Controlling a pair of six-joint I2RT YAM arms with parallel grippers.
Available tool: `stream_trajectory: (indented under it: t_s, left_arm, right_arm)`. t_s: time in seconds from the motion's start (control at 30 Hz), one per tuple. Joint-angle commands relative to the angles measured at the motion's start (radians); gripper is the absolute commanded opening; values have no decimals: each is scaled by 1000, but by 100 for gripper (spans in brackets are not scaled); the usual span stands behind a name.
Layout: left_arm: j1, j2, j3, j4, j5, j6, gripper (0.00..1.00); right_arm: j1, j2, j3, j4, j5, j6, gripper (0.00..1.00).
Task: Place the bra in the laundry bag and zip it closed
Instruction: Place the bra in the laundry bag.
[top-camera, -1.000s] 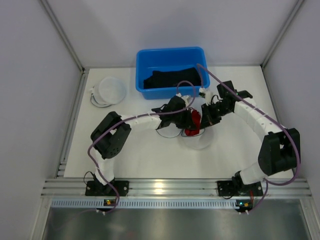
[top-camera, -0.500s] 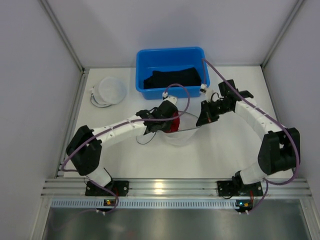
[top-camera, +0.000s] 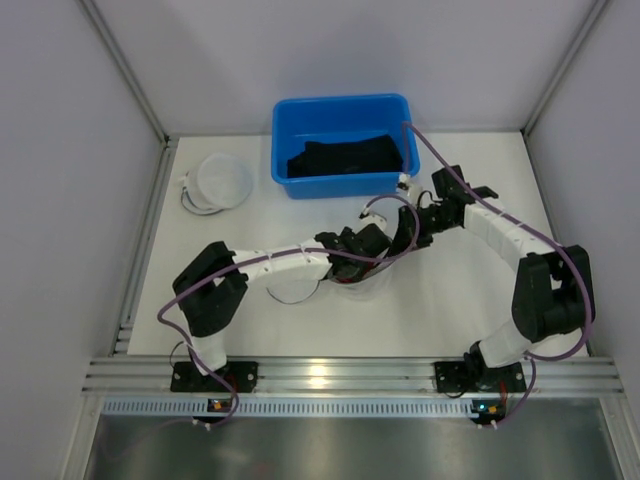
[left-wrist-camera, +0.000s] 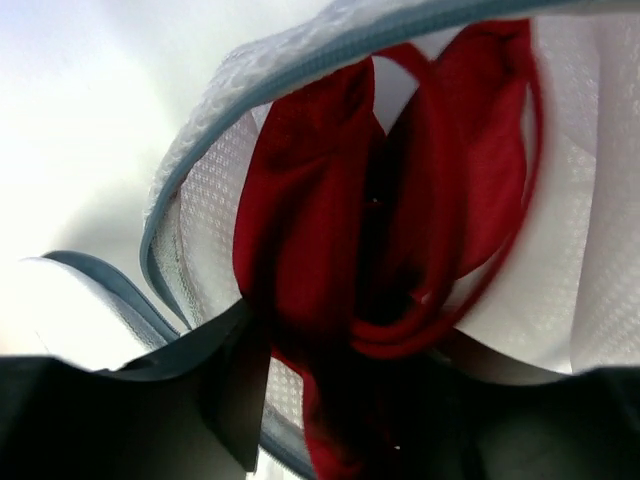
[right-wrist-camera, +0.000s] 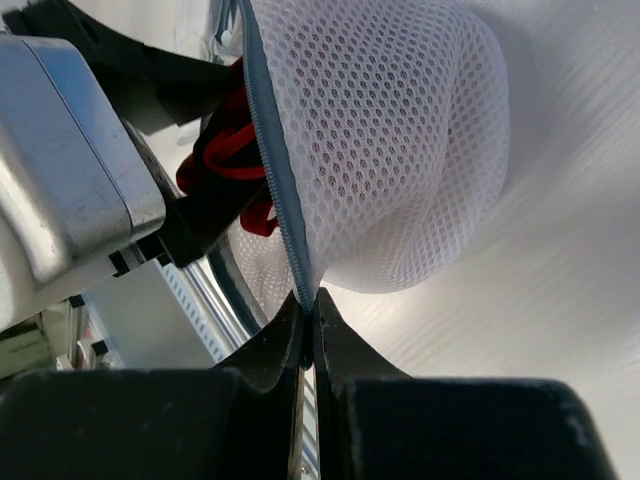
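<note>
My right fingers (right-wrist-camera: 268, 352) pinch the bag's (right-wrist-camera: 400, 130) zip edge, running toward 12 o'clock, while the bra (left-wrist-camera: 320, 230) sits inside at 12 o'clock from my left fingers (left-wrist-camera: 235, 395), whose grip I cannot tell.

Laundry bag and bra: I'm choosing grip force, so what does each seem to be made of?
Laundry bag: white synthetic-looking mesh, matte, judging by its open honeycomb holes; a grey-blue woven-looking zipper tape edges it. Bra: smooth red fabric, slightly sheeny, falling in soft folds; likely a thin stretch knit, though the fibre cannot be told.
</note>
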Motion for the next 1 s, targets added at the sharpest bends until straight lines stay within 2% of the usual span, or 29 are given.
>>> stream_trajectory:
  t_s: [0.0, 0.07, 0.1, 0.17, 0.27, 0.4, 0.5, 0.53, 0.57, 0.63, 0.67, 0.73, 0.8, 0.87, 0.97]
  left_arm:
    - [5, -84, 14, -15, 106, -29, 53]
    - [5, -129, -5, -8, 149, -21, 60]
    - [5, -184, -16, 8, 207, 8, 67]
    - [5, -236, -31, 11, 255, 25, 72]
    - [15, -321, -40, 15, 349, 46, 74]
    - [65, -364, -49, 25, 531, 7, 72]
    - [129, -379, -101, 77, 677, -25, 65]
    - [156, -382, -129, 95, 767, -45, 60]
    - [226, -384, -155, 165, 831, -65, 48]
    - [297, -381, -233, 241, 928, -120, 35]
    - [330, -378, -249, 277, 976, -133, 22]
    - [331, -353, -270, 388, 993, -170, 19]
    - [309, -306, -273, 475, 990, -208, 21]
    - [251, -258, -223, 474, 906, -210, 23]
    - [197, -143, -133, 456, 883, -231, 22]
  right_arm:
    - [-17, -4, -8, 35, -20, -3, 0]
    - [-25, -6, -10, 33, -20, -13, 0]
    - [-25, -6, -13, 33, -18, -16, 0]
    - [-28, -4, -16, 33, -17, -25, 0]
    - [-26, -4, -20, 30, -18, -33, 0]
    - [-28, -7, -27, 29, -20, -36, 0]
    - [-26, -15, -28, 24, -17, -40, 0]
    - [-26, -16, -28, 23, -14, -43, 0]
    - [-26, -18, -28, 20, -12, -45, 0]
    - [-28, -21, -27, 17, -9, -48, 0]
    - [-26, -23, -27, 15, -9, -48, 0]
    - [-28, -23, -28, 14, -17, -48, 0]
    - [-28, -20, -25, 11, -29, -52, 0]
    - [-26, -18, -23, 6, -46, -59, 0]
    - [-25, -13, -20, 17, -64, -45, 0]
